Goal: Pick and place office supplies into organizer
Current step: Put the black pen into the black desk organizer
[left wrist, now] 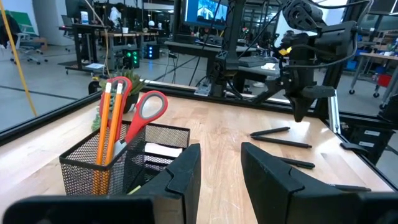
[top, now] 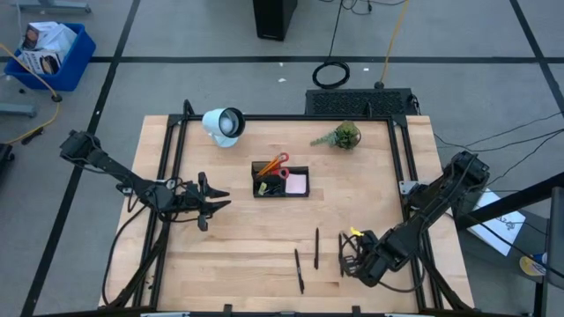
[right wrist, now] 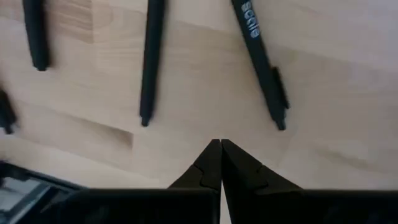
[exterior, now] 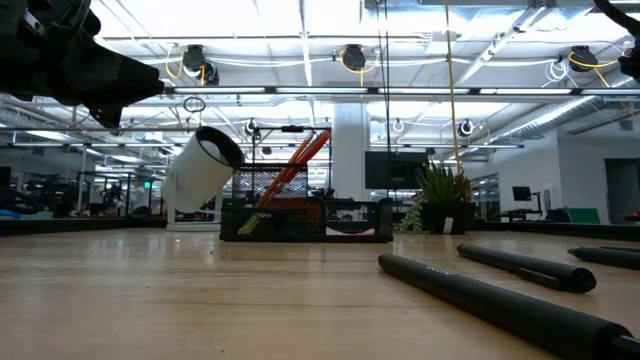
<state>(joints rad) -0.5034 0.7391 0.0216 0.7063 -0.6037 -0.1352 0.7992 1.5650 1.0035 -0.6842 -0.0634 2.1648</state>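
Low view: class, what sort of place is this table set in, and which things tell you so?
Probably a robotics lab or open workshop: exposed ceiling pipes and strip lights, rows of workstations with monitors behind the wooden table, and a dark robot arm overhead.

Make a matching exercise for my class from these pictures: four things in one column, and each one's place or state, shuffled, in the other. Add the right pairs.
Things
1. scissors
2. pens
3. left gripper
4. right gripper

Places or states
A. lying loose on the table
B. shut, empty, over the bare wood near the pens
C. standing upright in the organizer, beside the pencils
D. part open, empty, hanging left of the organizer

Pairs: 1-C, 2-A, 3-D, 4-B
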